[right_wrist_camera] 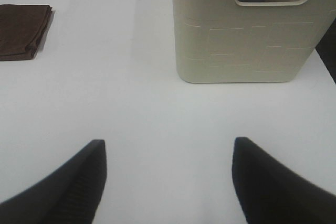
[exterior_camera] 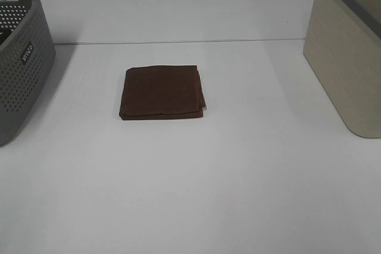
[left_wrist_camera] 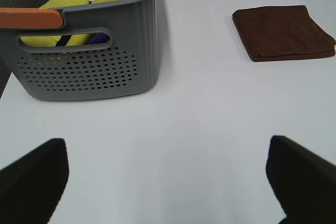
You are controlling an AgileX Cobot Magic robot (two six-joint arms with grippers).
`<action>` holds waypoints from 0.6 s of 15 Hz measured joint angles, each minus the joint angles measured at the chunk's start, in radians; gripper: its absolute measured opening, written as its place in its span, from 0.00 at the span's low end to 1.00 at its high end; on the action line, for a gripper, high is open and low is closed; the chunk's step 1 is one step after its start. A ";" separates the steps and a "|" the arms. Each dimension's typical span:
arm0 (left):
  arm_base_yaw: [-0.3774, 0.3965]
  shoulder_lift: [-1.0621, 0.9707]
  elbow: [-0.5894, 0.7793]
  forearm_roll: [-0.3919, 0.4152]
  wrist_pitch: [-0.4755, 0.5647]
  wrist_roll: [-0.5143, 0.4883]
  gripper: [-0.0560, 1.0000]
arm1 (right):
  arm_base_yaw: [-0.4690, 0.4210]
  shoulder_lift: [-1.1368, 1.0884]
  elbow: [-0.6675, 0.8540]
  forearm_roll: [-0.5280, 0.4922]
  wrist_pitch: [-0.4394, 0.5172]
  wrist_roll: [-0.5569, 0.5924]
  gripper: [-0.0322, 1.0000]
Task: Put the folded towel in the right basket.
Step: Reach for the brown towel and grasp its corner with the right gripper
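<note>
Wide-open and empty, left gripper and right gripper hang over the table. The folded towel lies mid-table, well apart from the right basket. Soft and light, it likely needs pinching across its layered edge.

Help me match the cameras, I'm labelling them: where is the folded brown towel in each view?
Exterior high: folded towel in the middle, between grey basket and beige basket.
Left wrist: folded towel flat on the table, apart from the grey basket.
Right wrist: folded towel partly cut off by the frame edge, apart from the beige basket.
Shared landmark: the table's back edge, in all three.
</note>
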 joint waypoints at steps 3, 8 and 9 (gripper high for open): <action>0.000 0.000 0.000 0.000 0.000 0.000 0.97 | 0.000 0.000 0.000 0.000 0.000 0.000 0.66; 0.000 0.000 0.000 0.000 0.000 0.000 0.97 | 0.000 0.000 0.000 0.000 0.000 0.000 0.66; 0.000 0.000 0.000 0.000 0.000 0.000 0.97 | 0.000 0.000 0.000 0.000 0.000 0.000 0.66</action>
